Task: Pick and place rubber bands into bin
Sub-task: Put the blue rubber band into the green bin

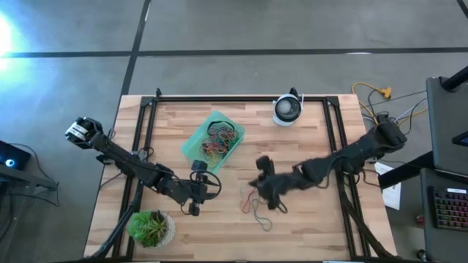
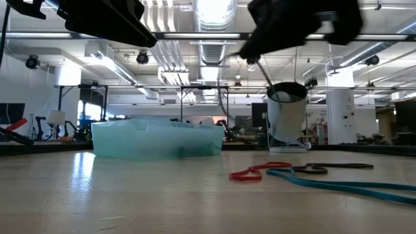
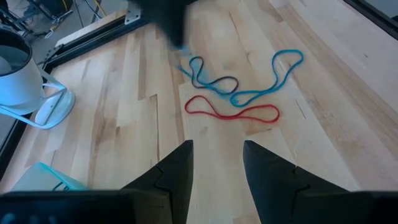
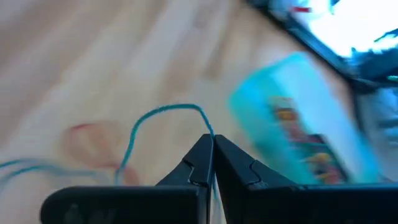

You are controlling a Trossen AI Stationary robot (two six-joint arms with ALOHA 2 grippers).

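Observation:
A teal rubber band [image 4: 163, 110] is caught in my shut right gripper [image 4: 211, 144], which hangs above the table's middle [image 1: 257, 184]. A red band [image 3: 231, 112], a dark band [image 3: 214, 81] and another teal band lie flat on the wood beside it. The teal bin [image 1: 191, 145] stands at the far left of centre with several bands inside. My left gripper [image 3: 215, 163] hovers open near the bin's near end [image 1: 199, 193], pointing at the loose bands, with nothing between its fingers. My right gripper pinches one strand of the teal band [image 4: 204, 126] between its two fingertips, slanting down from the table's right. The band arcs away from the tips in a slack loop. Its far loop [image 3: 287, 60] hangs clear of the table.
A white round device [image 1: 287, 109] stands at the far edge, and a potted plant [image 1: 151, 227] at the near left corner. Black rails [image 1: 335, 139] run along the table's sides. Bare wood lies between the bin and the loose bands.

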